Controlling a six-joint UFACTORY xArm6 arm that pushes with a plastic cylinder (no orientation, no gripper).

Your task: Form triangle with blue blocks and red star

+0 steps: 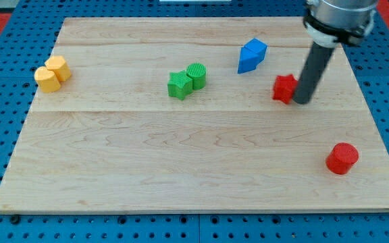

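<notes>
Resting on the tabletop point(181, 162), my tip point(302, 102) touches the right side of the red star point(284, 88); no claw is fitted. Blue blocks point(251, 55) sit together up-left of the star. A red cylinder point(342, 158) lies well apart toward the view's bottom right.

Pale wood board point(181, 148), visible grain, matt; green cylinder point(196, 74) w/ ribbed sides.
</notes>
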